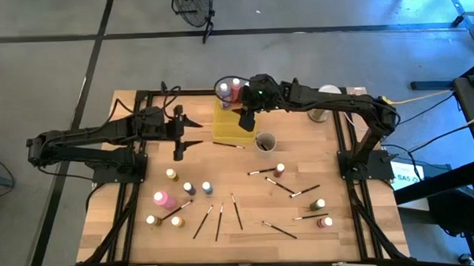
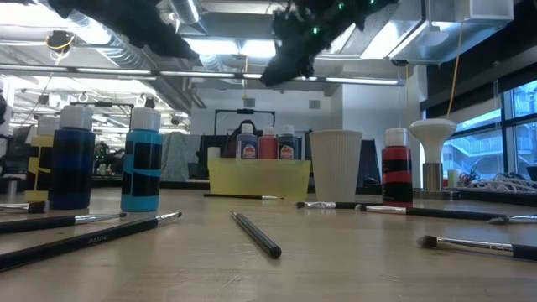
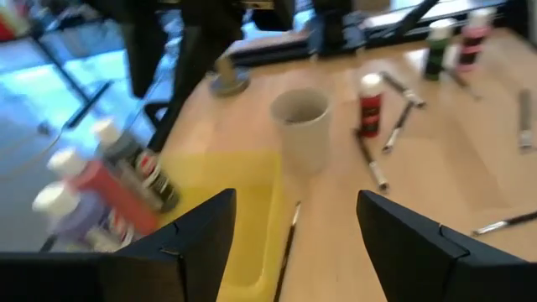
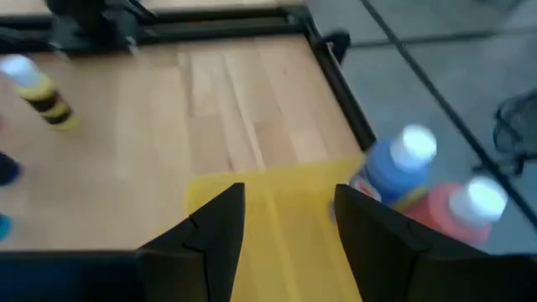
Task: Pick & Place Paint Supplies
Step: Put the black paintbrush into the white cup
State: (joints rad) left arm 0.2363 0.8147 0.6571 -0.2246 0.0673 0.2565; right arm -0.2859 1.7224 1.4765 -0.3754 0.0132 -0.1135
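Observation:
The yellow tray (image 1: pixel 230 125) lies at the table's far middle, with three paint bottles (image 1: pixel 229 87) standing in its far end. My right gripper (image 1: pixel 247 121) hangs open over the tray (image 4: pixel 285 218), nothing between its fingers; a blue bottle (image 4: pixel 398 168) and a red one (image 4: pixel 466 210) stand just beyond it. My left gripper (image 1: pixel 196 131) is open and raised left of the tray, pointing at it (image 3: pixel 243 210). Several more bottles (image 1: pixel 189 187) and brushes (image 1: pixel 219 220) are spread over the near half of the table.
A pale cup (image 1: pixel 265 141) stands just right of the tray, with one brush (image 3: pixel 289 239) lying along the tray's near edge. A red-labelled bottle (image 3: pixel 369 101) stands nearer than the cup. A pale round-topped object (image 2: pixel 432 138) is at the far right. Black frame rails (image 1: pixel 344 145) border the table.

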